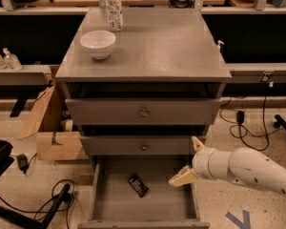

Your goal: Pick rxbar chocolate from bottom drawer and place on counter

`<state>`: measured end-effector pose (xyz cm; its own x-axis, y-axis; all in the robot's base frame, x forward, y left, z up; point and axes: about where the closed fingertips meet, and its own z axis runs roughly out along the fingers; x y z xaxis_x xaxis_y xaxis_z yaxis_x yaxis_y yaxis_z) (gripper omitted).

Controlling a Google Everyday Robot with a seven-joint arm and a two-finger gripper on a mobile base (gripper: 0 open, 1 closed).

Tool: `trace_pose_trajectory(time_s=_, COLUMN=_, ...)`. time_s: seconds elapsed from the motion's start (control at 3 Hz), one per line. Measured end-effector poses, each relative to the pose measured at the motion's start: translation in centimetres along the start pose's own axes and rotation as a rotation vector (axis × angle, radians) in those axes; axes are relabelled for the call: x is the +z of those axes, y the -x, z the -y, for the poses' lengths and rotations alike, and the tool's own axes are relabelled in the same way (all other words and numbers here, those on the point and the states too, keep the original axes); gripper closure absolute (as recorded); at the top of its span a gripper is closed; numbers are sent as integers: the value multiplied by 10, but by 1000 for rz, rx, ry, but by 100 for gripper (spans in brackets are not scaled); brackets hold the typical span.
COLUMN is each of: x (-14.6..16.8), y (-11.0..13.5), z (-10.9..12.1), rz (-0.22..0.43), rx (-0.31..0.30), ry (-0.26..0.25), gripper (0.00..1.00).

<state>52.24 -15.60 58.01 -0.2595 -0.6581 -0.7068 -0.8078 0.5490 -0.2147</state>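
Your pincer (189, 161) hangs at the rt side of the open bottom drawer (114, 204), spread wide and empty. One tan finger (197, 143) points up by the rt end of the lower drawer front (133, 146). The other finger (183, 178) angles down-left over the drawer's rt wall. The white arm (248, 168) runs off to the pincer's rt. The rxbar chocolate (138, 185) lies flat and skewed on the drawer floor, left of the pincer and a bit lower in view, near the lower finger but apart from it. The counter (152, 46) is well above the pincer. On its left part sits a white bowl (98, 43), w/ a clear bottle (114, 7) just behind it at the back edge. The upper drawer front (181, 111) is shut, up-left of the pincer. A cardboard box (57, 144) stands on the floor far left, beside the cabinet. Black cables (52, 197) lie below the box.
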Motion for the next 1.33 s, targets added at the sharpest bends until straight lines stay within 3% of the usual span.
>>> trace_pose_trajectory(time_s=0.33, x=69, y=-27, z=-8, rz=40, rx=24, ry=-8, gripper=0)
trace_pose_trajectory(time_s=0.67, x=125, y=-37, z=-12, rz=34, rx=50, ry=-34, gripper=0)
trace_pose_trajectory(time_s=1.0, x=125, y=-37, z=-12, rz=34, rx=50, ry=-34, gripper=0)
trace_pose_trajectory(time_s=1.33, x=150, y=-48, z=-26, rz=44, rx=87, ry=3, gripper=0)
